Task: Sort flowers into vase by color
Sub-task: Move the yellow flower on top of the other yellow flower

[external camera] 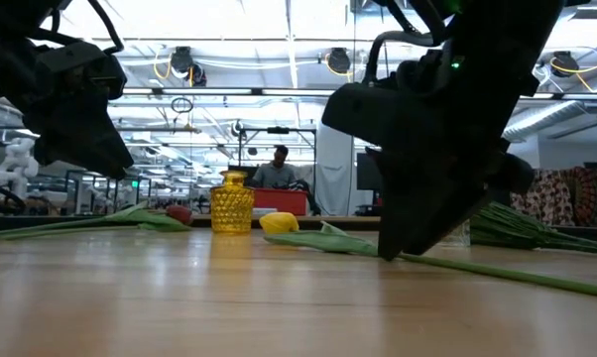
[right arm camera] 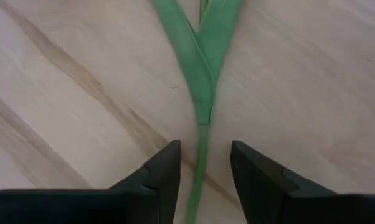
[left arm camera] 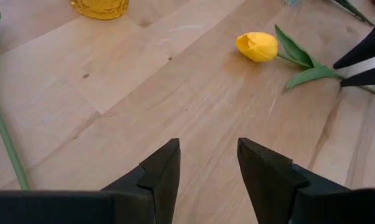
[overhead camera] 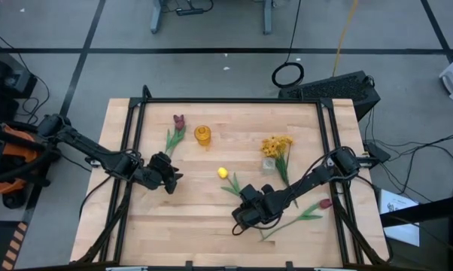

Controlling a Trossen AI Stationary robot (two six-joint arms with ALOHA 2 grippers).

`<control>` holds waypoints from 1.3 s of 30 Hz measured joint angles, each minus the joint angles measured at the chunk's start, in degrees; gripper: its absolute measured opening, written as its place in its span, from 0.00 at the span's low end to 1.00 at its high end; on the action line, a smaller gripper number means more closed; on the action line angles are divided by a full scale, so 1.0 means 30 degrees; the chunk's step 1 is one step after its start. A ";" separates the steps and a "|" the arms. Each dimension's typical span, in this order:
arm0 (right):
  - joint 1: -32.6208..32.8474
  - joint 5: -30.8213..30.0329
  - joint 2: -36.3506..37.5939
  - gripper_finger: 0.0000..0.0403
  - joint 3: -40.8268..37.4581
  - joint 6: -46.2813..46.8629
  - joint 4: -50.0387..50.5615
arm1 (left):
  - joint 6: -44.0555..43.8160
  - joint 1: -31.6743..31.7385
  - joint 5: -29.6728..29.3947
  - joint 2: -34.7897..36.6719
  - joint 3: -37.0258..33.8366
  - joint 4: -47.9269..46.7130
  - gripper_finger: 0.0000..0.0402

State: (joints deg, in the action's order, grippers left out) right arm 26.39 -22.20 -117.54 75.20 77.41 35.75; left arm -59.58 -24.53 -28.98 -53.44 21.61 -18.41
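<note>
I am straddling the yellow tulip's (overhead camera: 222, 172) thin, limp stem (right arm camera: 200, 155) mid-tabletop with the right gripper's (right arm camera: 203, 180) fingers apart, poised low; left gripper (left arm camera: 207, 177) is waiting parted, empty, near the left edge.

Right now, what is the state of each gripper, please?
Left gripper: open, empty, above the bare wooden table.
Right gripper: open, straddling a thin green flower stem, not gripping.

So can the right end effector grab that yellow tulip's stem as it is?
Probably yes: the right end effector sits open astride the yellow tulip's stem, flat on bare table, nothing between.
</note>
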 joint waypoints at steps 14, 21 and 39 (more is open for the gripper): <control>-0.0114 -0.0025 -0.0071 0.02 -0.0044 -0.1430 -0.1029 | 0.0019 0.0003 -0.0001 0.0001 0.0000 0.0175 0.42; -0.0483 -0.0192 0.0237 0.00 -0.0095 -0.3379 -0.2113 | 0.0516 0.0003 -0.0140 0.0002 0.0000 0.0272 0.42; 0.0849 -0.4670 0.6874 0.00 -0.0080 -0.8385 -0.2113 | 0.4217 0.0006 -0.1441 -0.0021 -0.0007 0.5211 0.42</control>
State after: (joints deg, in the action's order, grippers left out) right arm 28.94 -36.21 -96.92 74.96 52.26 29.41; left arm -46.93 -24.52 -33.30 -53.50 21.58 -2.78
